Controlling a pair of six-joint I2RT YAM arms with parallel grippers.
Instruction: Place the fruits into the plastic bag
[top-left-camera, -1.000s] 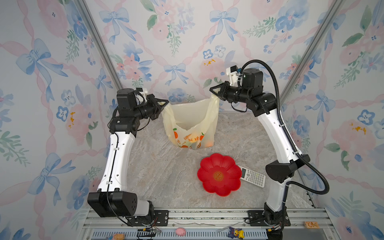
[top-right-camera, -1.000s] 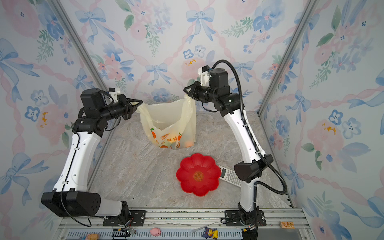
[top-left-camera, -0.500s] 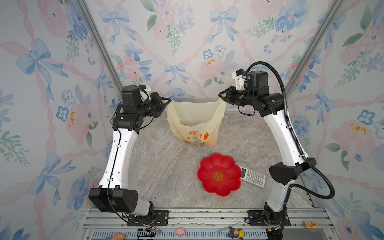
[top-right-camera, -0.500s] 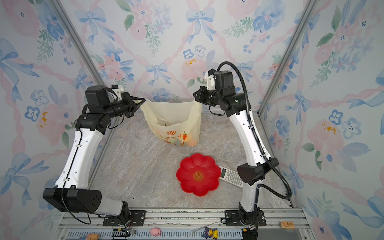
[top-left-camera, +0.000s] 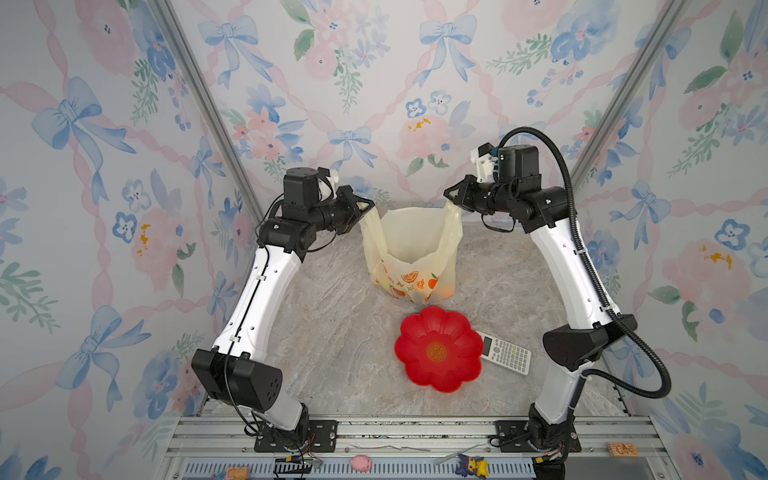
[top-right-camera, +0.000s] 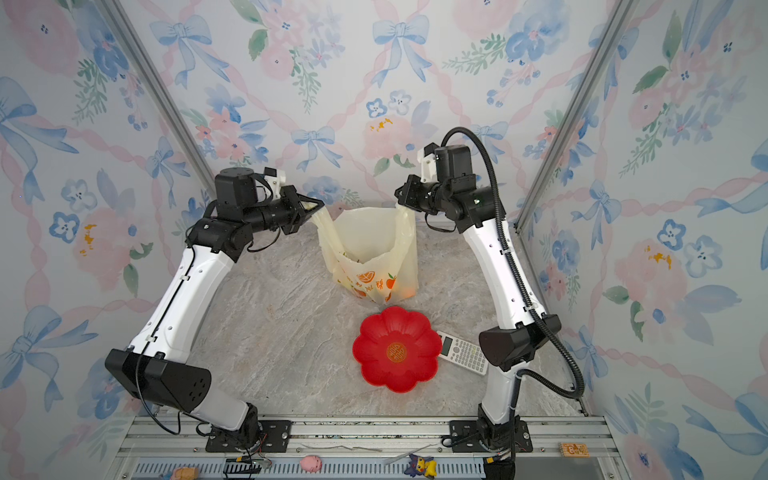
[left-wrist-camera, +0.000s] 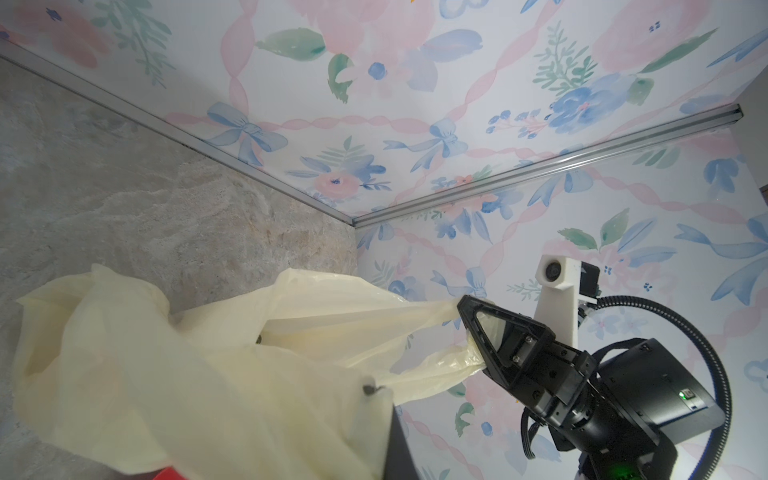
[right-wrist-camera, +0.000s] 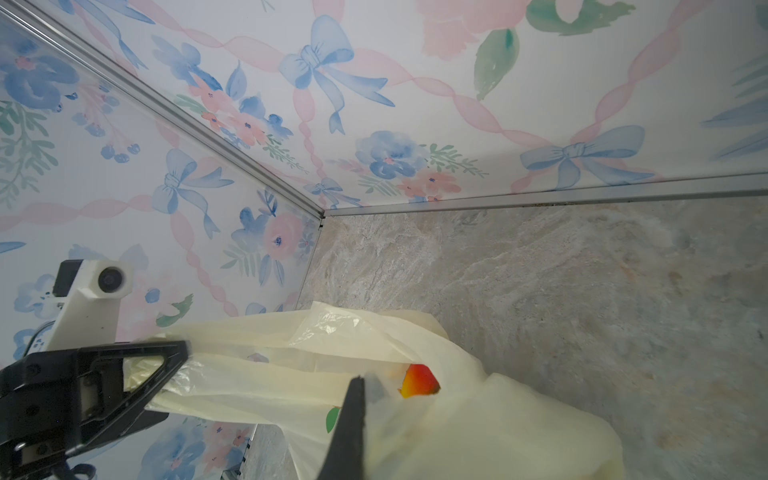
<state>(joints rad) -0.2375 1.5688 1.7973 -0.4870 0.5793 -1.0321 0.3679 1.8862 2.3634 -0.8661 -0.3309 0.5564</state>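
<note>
"Looking at your left gripper (top-left-camera: 365, 206), you have it clamped shut on one of the handles (top-left-camera: 370, 220) of the plastic bag (top-left-camera: 411, 245), and your right gripper (top-left-camera: 449, 196) is pinched shut on the other"

"Agreed, and you've got the bag hung open between them toward the back of the table (top-left-camera: 340, 324), just behind the red dish (top-left-camera: 415, 332). Whether its bottom rests on the table, I can't tell you"

"Treat that film as thin, soft and slippery. It has no stiffness of its own, so the mouth is only as open as you hold the handles apart"

"Your load is light, I'd judge. Of the fruits you can see only a red-yellow mango (right-wrist-camera: 419, 380) inside the bag, from your right wrist view. None shows in the dish or out on the table"

"So the handles are your place to hold, bunched deep in the jaws. Out at the edge of the film it could slide free or tear"

"Move both arms as one. Pull them apart too hard and you'll likely stretch the handles; bring them close and the mouth sags shut. Mind the calculator (top-left-camera: 505, 353) touching the dish's far side from your left arm"
</note>
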